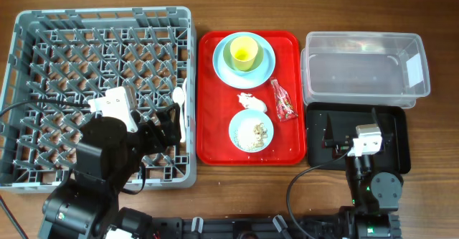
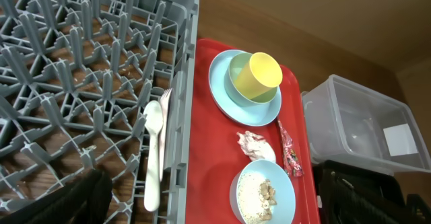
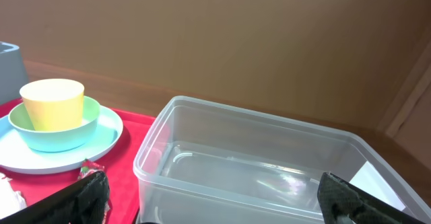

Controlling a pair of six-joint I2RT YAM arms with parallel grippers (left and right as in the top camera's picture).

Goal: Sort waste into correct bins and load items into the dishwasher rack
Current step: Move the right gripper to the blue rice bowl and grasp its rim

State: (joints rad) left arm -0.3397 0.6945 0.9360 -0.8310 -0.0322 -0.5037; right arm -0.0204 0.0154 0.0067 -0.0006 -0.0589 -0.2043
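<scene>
My left gripper (image 1: 161, 128) hangs open over the right side of the grey dishwasher rack (image 1: 43, 31), holding nothing. Below it, a white spoon (image 2: 153, 153) and a white fork (image 2: 166, 103) lie loose along the rack's right wall. The red tray (image 1: 215, 124) carries a light-blue plate (image 1: 224, 65) with a bowl (image 2: 239, 89) and a yellow-green cup (image 1: 244, 51) stacked on it. It also holds a crumpled napkin (image 1: 252, 101), a red wrapper (image 1: 282, 102) and a small light-blue dish of crumbs (image 1: 251, 131). My right gripper (image 3: 219, 197) stands open over the black tray (image 1: 398, 156), facing the clear tub (image 3: 269, 163).
The clear tub (image 1: 362, 67) sits behind the black tray at the right, with a white label on its right end. Bare wooden table shows in front of and behind the rack, the red tray and the bins. Cables run along the front edge near both arm bases.
</scene>
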